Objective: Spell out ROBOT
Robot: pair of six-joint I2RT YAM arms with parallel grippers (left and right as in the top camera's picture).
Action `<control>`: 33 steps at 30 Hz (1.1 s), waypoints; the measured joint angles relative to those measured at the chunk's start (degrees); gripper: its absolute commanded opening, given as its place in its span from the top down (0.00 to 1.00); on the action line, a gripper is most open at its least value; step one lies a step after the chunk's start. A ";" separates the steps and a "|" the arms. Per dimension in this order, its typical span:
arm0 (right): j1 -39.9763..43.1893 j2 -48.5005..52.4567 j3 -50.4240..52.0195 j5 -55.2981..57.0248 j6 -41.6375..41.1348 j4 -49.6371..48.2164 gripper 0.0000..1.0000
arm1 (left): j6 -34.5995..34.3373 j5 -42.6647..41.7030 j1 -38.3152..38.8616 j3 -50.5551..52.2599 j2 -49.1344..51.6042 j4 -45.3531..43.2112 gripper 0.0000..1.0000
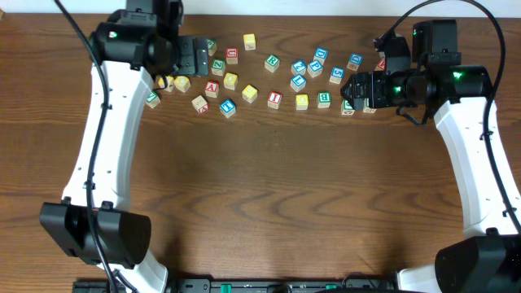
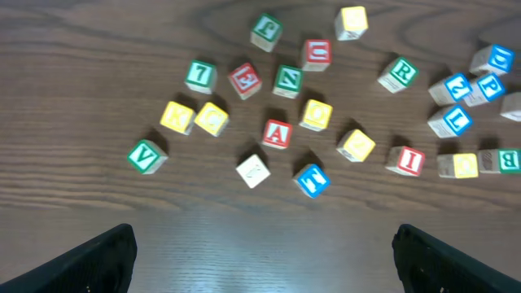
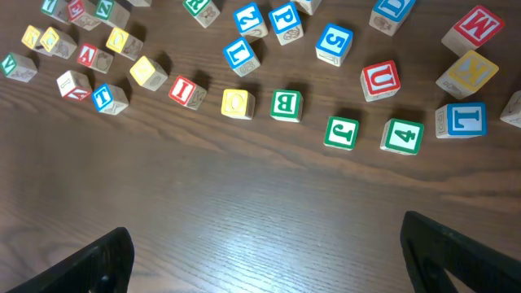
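Your small wooden letter cubes (image 1: 273, 98), faces painted in bright colours, lie scattered across the far side of the wood-grain table (image 1: 269, 212), green R block (image 2: 399, 73) and green B block (image 3: 286, 104) among them. Your left gripper (image 2: 262, 240) and right gripper (image 3: 264, 236) are spread wide, holding nothing

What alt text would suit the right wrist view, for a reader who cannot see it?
Small letter blocks lie scattered across the upper part, on a wooden table, among them a green B and a red U. The right gripper is open and empty, its fingers at the bottom corners.
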State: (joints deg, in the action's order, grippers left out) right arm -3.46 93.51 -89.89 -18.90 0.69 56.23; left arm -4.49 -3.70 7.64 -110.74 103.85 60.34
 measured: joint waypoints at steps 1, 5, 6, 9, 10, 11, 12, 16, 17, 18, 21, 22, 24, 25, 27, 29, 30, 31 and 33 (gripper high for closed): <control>0.00 0.00 0.00 0.00 0.00 0.00 0.01 | 0.00 0.00 0.28 0.00 0.00 0.00 0.01; 0.00 0.00 -0.02 -0.02 0.00 0.00 0.01 | 0.00 0.00 0.85 0.00 0.50 -0.22 0.01; 0.00 0.00 -0.02 -0.02 0.00 0.00 0.01 | 0.00 0.00 0.94 0.00 0.92 -0.33 0.01; 0.00 0.00 -0.02 0.00 0.00 0.02 0.01 | 0.00 0.02 1.29 0.00 2.73 -0.70 0.01; 0.00 0.00 -0.02 -0.02 -0.02 0.02 0.01 | -0.02 0.02 1.46 0.00 3.45 -0.83 0.01; 0.00 0.00 -0.02 0.00 0.00 0.02 0.01 | 0.00 0.02 1.66 0.00 4.13 -0.98 0.01; 0.00 0.00 -0.02 -0.02 0.00 0.04 0.01 | 0.00 0.02 1.90 0.00 4.85 -1.16 0.01; 0.00 0.00 -0.02 -0.02 0.00 0.04 0.01 | 0.00 0.00 2.71 0.00 7.13 -1.49 0.01; 0.00 0.00 -0.02 0.00 0.00 0.04 0.01 | 0.00 0.02 2.84 0.00 7.48 -1.51 0.01; 0.00 0.00 -0.02 -0.02 0.00 0.04 0.01 | 0.00 0.02 2.99 0.00 7.72 -1.51 0.01; 0.00 0.00 -0.02 -0.02 0.00 0.04 0.01 | -0.02 0.02 3.30 0.00 8.26 -1.57 0.01; 0.00 0.00 -0.02 -0.02 0.00 0.04 0.01 | -0.02 0.02 3.37 0.00 8.35 -1.57 0.01; 0.00 0.00 -0.02 -0.02 0.00 0.04 0.01 | -0.02 0.02 3.45 0.00 8.44 -1.60 0.01; 0.00 0.00 -0.02 -0.02 0.00 0.04 0.01 | -0.02 0.02 3.54 0.00 8.44 -1.60 0.01; 0.00 0.00 -0.02 0.00 0.00 0.04 0.01 | -0.02 0.02 3.85 0.00 8.44 -1.62 0.01; 0.00 0.00 -0.02 -0.02 0.00 0.04 0.01 | 0.00 0.02 4.48 0.00 8.44 -1.75 0.01; 0.00 0.00 -0.02 -0.02 0.00 0.04 0.01 | -0.02 0.02 4.79 0.00 8.44 -1.86 0.01; 0.00 0.00 -0.02 -0.02 0.00 0.04 0.01 | 0.00 0.04 5.16 0.00 8.44 -2.05 0.01; 0.00 0.00 -0.02 0.00 0.00 0.04 0.01 | 0.00 0.02 6.14 0.00 8.44 -2.71 0.01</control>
State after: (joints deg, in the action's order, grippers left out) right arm -3.46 93.51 -89.91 -18.90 0.69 56.27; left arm -4.49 -3.68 13.78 -110.74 112.29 57.63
